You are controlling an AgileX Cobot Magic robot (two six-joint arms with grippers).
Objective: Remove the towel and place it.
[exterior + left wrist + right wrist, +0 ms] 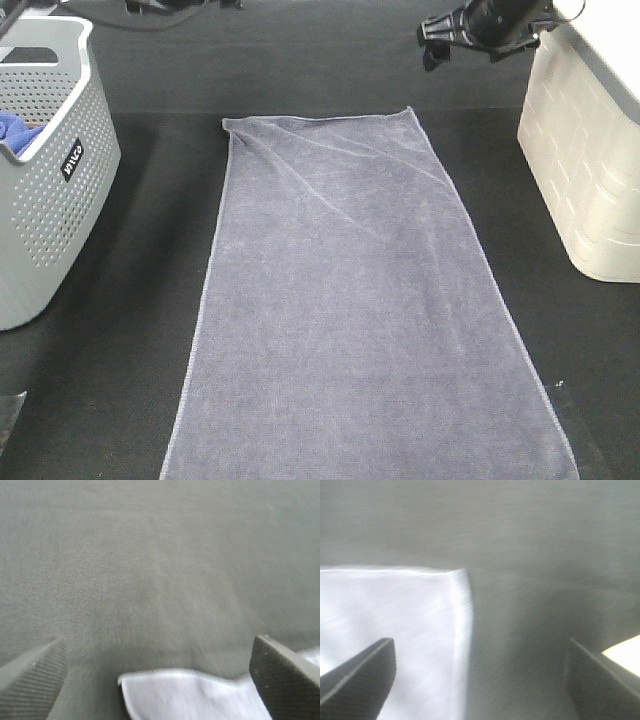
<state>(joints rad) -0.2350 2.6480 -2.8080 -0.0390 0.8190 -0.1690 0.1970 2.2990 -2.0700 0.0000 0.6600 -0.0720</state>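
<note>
Grey basket (45,170) at left, towel (360,320) spread flat mid-table, white bin (590,170) at right. Left gripper (160,680) and right gripper (480,680) both w/ jaws wide apart, holding nothing, each near a towel corner. Risk: a low pass could snag a corner and rumple the cloth.

We see both grippers, left black ridged-pad gripper (160,680) and right black gripper (480,680), jaws spread wide, holding nothing.
</note>
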